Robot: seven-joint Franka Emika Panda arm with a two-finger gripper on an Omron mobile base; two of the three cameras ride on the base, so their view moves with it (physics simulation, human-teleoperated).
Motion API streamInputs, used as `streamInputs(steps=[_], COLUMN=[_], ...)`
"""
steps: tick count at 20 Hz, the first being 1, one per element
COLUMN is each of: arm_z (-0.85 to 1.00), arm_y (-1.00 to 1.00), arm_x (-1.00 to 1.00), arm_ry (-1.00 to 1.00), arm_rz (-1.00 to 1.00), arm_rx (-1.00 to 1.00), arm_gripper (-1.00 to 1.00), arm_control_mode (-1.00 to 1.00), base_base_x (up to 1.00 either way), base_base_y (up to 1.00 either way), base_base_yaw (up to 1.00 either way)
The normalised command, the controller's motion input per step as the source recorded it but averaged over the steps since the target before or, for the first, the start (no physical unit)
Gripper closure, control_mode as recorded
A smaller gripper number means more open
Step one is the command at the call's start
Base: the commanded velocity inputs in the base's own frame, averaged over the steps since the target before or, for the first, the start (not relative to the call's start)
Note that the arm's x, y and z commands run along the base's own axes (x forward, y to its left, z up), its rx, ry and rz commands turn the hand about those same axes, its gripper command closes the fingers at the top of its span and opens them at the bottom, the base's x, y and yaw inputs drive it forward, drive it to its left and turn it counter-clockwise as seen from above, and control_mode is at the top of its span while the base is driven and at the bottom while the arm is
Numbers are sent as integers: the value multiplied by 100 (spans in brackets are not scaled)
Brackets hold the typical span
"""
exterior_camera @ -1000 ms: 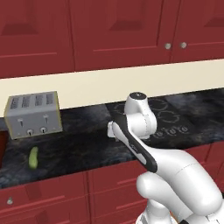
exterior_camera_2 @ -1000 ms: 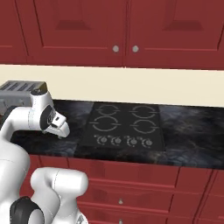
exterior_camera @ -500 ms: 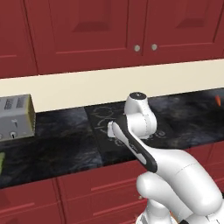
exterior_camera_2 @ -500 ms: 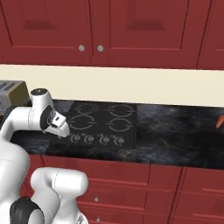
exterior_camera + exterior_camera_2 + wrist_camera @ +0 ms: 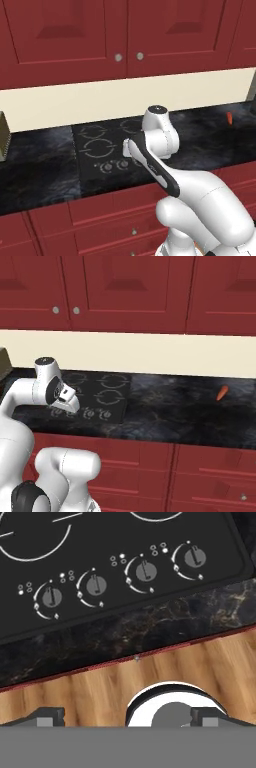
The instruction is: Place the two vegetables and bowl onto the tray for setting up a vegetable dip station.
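Tool [image 5: 127, 716] open (empty) above cooktop [image 5: 115, 567] knobs.

We are seeing the carrot [image 5: 222, 393], a small tapered orange-red piece, lying on the dark marbled counter [image 5: 170, 411] well to the right of the cooktop [image 5: 97, 397]. It is resting tilted, thick end toward the wall.

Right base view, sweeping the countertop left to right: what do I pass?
Toaster edge at the far left → gripper, open, over the cooktop's knobs → cooktop → bare dark marbled countertop → carrot lying near the right end.
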Motion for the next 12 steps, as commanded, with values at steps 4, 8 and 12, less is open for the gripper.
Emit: streamInputs(steps=[4,8,12], arm_z=[0,0,0], arm_y=[0,0,0], arm_x=[0,0,0], arm_ry=[0,0,0], arm_rz=[0,0,0], arm_rx=[0,0,0], arm_gripper=[-100,-100,-100], arm_control_mode=[100,100,100], base_base_x=[4,4,7], base_base_y=[-61,-61,-60], base_base_yaw=[0,0,0])
